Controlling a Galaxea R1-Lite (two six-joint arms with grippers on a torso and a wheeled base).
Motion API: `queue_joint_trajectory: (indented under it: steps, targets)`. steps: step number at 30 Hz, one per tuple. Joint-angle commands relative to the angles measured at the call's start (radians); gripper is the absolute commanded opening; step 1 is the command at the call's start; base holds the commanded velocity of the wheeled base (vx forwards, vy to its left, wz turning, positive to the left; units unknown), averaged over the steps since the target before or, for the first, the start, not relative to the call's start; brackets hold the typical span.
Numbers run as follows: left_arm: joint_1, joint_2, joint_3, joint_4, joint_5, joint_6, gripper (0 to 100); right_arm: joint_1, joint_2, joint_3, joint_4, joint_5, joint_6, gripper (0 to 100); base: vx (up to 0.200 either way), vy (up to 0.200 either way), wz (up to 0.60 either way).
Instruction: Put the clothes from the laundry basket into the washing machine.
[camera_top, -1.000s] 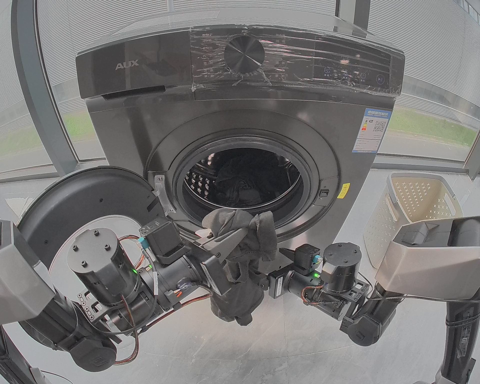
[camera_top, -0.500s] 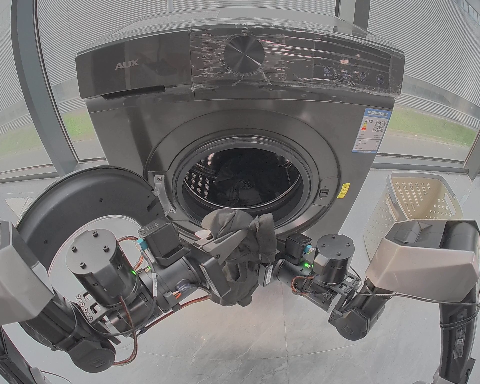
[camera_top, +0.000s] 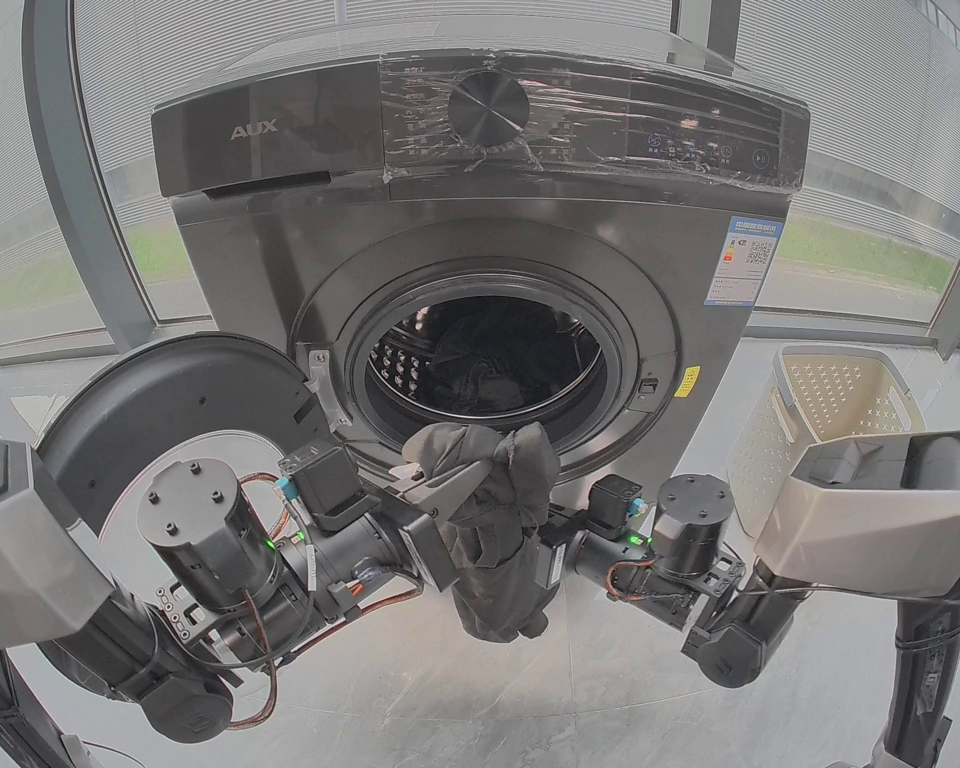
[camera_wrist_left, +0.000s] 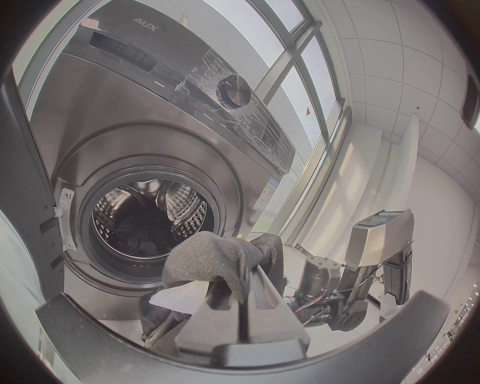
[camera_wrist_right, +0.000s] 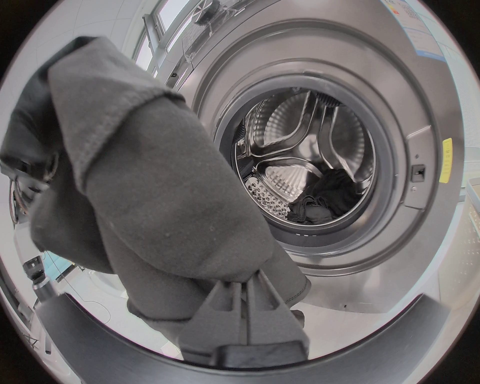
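The grey garment hides my right hand mid-frame. It and my left hand are both clamped on the cloth, with the drum mouth open just above.

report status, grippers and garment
Left gripper and right gripper both shut on dark grey fabric garment. It hangs outside the steel drum. Round door open.

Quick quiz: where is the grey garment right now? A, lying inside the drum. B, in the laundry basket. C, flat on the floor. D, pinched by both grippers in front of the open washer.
D: the grey garment hangs between the left gripper and the right gripper, both shut on it, just outside the opening of the washing machine.
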Motion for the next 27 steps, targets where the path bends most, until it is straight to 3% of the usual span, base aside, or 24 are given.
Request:
queue_joint_trajectory:
  steps: [1,10,13,20,27]
  targets:
    - [0.01,0.01,-0.001,-0.001,0.0,-0.001,0,-0.043,-0.145,0.141,-0.001,0.01,-0.003,0,0.0,0.0,0.0]
    - [0.001,0.012,0.001,-0.001,0.007,0.005,0,-0.043,-0.279,0.306,-0.001,0.01,-0.004,0,0.0,0.0,0.0]
    - [0.001,0.015,0.005,-0.001,0.011,0.021,0,-0.04,-0.306,0.345,-0.001,0.01,-0.003,0,0.0,0.0,0.0]
    - [0.002,0.024,0.007,-0.001,0.03,0.025,0,-0.042,-0.334,0.412,-0.004,0.01,0.0,0,0.0,0.0,0.0]
    - [-0.008,0.05,0.03,-0.001,0.028,0.079,0,-0.04,-0.36,0.411,-0.004,0.01,-0.001,0,0.0,0.0,0.0]
